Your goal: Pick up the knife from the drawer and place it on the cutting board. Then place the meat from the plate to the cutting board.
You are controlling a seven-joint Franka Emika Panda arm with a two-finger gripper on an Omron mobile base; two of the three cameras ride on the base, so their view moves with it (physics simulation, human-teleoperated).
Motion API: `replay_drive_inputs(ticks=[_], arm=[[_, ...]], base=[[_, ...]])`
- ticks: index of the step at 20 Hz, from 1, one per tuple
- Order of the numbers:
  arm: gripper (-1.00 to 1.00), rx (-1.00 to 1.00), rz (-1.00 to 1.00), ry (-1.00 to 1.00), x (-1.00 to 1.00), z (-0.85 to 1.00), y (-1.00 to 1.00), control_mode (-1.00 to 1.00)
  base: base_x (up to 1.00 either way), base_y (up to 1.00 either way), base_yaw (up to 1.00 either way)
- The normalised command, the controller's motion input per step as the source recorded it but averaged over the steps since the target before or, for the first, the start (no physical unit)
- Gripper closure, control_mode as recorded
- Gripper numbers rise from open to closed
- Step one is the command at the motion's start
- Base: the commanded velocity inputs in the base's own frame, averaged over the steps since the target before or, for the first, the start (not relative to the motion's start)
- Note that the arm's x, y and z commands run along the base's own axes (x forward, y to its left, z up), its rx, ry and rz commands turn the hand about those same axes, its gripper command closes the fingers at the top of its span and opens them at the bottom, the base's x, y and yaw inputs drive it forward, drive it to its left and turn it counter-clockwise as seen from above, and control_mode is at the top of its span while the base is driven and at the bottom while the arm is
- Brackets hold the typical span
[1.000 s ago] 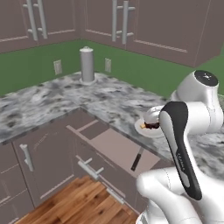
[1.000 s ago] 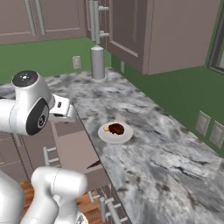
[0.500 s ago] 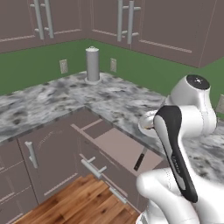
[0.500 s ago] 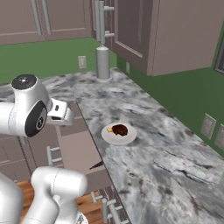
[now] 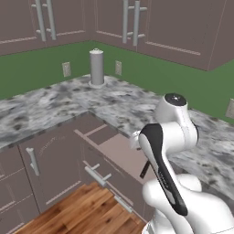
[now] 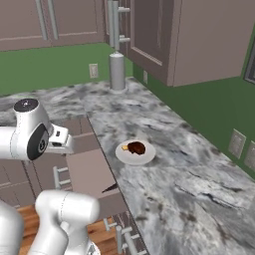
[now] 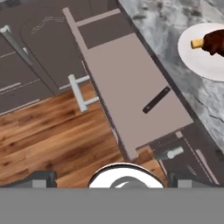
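End effector open, empty, well above drawer w/ knife lying inside.

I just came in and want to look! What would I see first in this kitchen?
Probably the open drawer sticking out below the grey counter, with one dark knife lying slantwise on its flat bottom. Next, the white plate on the counter beside the drawer, holding a dark lump of meat.
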Motion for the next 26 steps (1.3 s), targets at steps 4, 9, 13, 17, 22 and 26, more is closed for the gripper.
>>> replay_drive_inputs(ticks=[4, 9, 13, 17, 22, 26], arm=[[-1.00, 0.00, 0.13, 0.11, 0.36, -0.60, 0.24, -1.00], [-1.00, 0.00, 0.10, 0.11, 0.39, -0.35, 0.34, -1.00], [-1.00, 0.00, 0.08, 0.12, 0.48, -0.44, 0.31, -1.00], [-1.00, 0.00, 0.06, 0.10, 0.42, -0.41, 0.24, -1.00], [-1.00, -0.01, 0.04, 0.07, 0.44, -0.39, 0.17, -1.00], [-1.00, -0.01, 0.02, 0.03, 0.33, -0.26, 0.06, -1.00]], base=[[0.00, 0.00, 0.00], [0.00, 0.00, 0.00], [0.00, 0.00, 0.00], [0.00, 0.00, 0.00], [0.00, 0.00, 0.00], [0.00, 0.00, 0.00]])
